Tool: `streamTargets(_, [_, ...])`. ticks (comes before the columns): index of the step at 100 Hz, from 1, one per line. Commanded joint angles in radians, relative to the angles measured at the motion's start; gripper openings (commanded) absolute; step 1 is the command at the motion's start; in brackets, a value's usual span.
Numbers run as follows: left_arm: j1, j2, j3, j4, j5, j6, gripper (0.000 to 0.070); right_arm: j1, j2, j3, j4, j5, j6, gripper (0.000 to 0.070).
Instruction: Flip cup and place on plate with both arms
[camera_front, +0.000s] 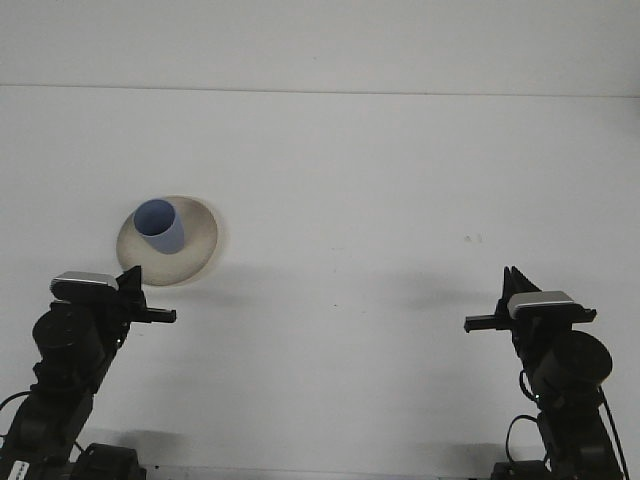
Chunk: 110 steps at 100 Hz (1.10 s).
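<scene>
Standing upright on the round cream plate (196, 238) at the left of the white table (380, 180) is the blue cup (160, 225), its open mouth facing up and its body set toward the plate's left half. The plate lies flat on the table, well away from the far edge.

The left gripper (129, 278) sits at the near left, just in front of the plate's near rim and apart from the cup; its dark fingers are drawn together into a single point, with no gap between them and nothing held. A grey wrist camera block tops the arm just to the left of the fingers.

The right gripper (514, 276) rests at the near right, well apart from the plate and cup, over bare table. Its fingers are likewise brought together, gripping nothing, and a grey camera block sits just behind them.

A few small dark specks (472, 238) mark the table surface beyond the right gripper.
</scene>
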Motion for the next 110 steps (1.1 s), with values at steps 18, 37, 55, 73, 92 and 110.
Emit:
streamTargets(18, [0.000, -0.002, 0.012, 0.010, 0.002, 0.005, 0.0011, 0.002, 0.002, 0.003, 0.016, 0.003, -0.005, 0.0006])
streamTargets(37, [0.000, -0.017, 0.013, 0.010, 0.002, 0.005, 0.0011, 0.002, 0.002, 0.003, 0.016, 0.003, -0.004, 0.0006])
streamTargets(55, [0.000, -0.042, 0.013, 0.010, 0.002, 0.005, 0.0011, 0.002, 0.002, 0.003, 0.016, 0.003, -0.004, 0.0006])
streamTargets(73, [0.000, -0.071, 0.013, 0.009, 0.002, 0.005, 0.0011, 0.002, 0.002, 0.003, 0.016, 0.003, -0.004, 0.0006])
streamTargets(92, [0.000, -0.106, 0.013, 0.009, 0.002, 0.005, 0.0011, 0.002, 0.002, 0.003, 0.016, 0.003, -0.004, 0.0006])
streamTargets(110, [0.000, -0.145, 0.013, 0.011, 0.002, 0.006, 0.0011, 0.002, 0.002, 0.003, 0.016, 0.003, -0.004, 0.0006])
